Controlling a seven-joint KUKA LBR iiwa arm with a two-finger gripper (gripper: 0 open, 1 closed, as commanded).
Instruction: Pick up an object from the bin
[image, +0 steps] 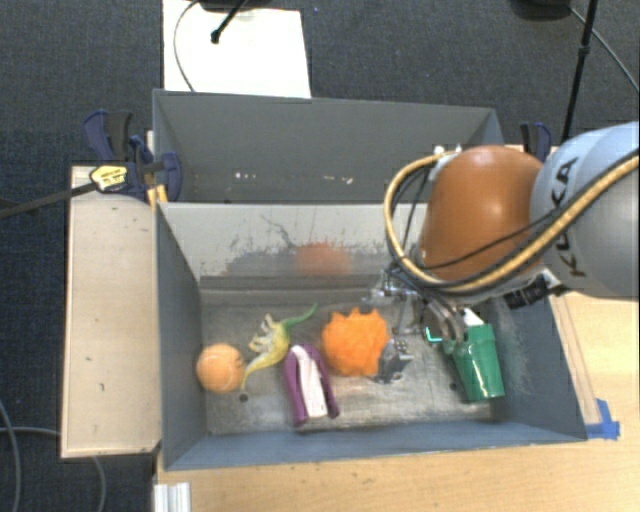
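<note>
Beside orange fuzzy ball (352, 342), the hand (397, 362).

The matt metal bin (182, 330) looks scuffed, the orange lump (352, 340) fuzzy, perhaps cloth.

The bin (180, 330) is plain grey, its floor scuffed paler. In it lie a bright orange tufted ball (355, 342), a peach-orange smooth ball (220, 368), a toy lizard (268, 346) that is yellow with a green tail, a purple-and-white packet (307, 385) and a glossy dark green block (477, 368). The wrist cover (480, 215) is brownish orange.
</note>
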